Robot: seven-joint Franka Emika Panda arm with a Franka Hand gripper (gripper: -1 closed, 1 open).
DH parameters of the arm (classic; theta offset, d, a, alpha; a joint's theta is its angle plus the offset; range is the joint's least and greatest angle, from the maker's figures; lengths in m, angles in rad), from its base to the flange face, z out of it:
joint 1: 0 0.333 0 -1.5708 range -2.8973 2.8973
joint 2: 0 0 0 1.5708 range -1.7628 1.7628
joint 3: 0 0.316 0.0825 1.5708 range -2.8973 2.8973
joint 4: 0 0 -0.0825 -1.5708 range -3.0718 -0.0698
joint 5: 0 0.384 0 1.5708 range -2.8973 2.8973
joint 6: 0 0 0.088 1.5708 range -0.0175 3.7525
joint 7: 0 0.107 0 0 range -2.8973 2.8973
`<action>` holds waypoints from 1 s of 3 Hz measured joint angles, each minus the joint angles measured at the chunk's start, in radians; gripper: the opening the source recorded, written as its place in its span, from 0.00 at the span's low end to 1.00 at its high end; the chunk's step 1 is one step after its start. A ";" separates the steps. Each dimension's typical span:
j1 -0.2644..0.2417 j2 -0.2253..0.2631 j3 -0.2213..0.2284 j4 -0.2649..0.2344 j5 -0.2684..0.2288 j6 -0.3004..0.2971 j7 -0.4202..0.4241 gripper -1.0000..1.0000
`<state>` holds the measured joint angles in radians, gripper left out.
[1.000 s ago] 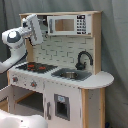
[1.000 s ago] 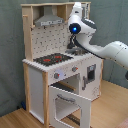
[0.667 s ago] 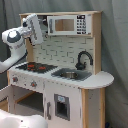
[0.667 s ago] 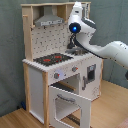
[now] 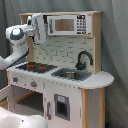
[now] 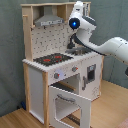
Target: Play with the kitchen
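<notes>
1. First exterior view: compared with a second ago, the arm has shifted a little to the right. The white robot arm (image 5: 17,42) keeps its wrist high at the upper corner of the tall white and light-wood toy kitchen (image 5: 62,75), on the first exterior view's left, and its claw (image 5: 38,27) now sits up by the microwave.
2. I cannot tell whether the claw is open or closed, or whether it touches the microwave.
3. Judged from this, play goes on; no part of the kitchen has been moved in the last second.
4. In the second exterior view, the windowed oven door (image 6: 70,106) hangs open and down at the front, below the red-ringed black hob (image 6: 51,59).
5. The black faucet (image 5: 83,59) stands over the sink (image 5: 70,74) on the kitchen's top.
6. The kitchen stands on a wooden floor (image 6: 112,107), with a grey-green curtain (image 6: 11,50) behind it.
</notes>
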<state>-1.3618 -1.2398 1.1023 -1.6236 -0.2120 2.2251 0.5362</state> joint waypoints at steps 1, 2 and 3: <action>0.000 0.005 -0.025 0.000 0.000 -0.087 -0.050 0.00; 0.009 0.005 -0.054 -0.012 -0.001 -0.181 -0.092 0.00; 0.056 0.003 -0.084 -0.066 -0.004 -0.246 -0.110 0.00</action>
<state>-1.3062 -1.2368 1.0182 -1.6901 -0.2158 1.9790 0.4259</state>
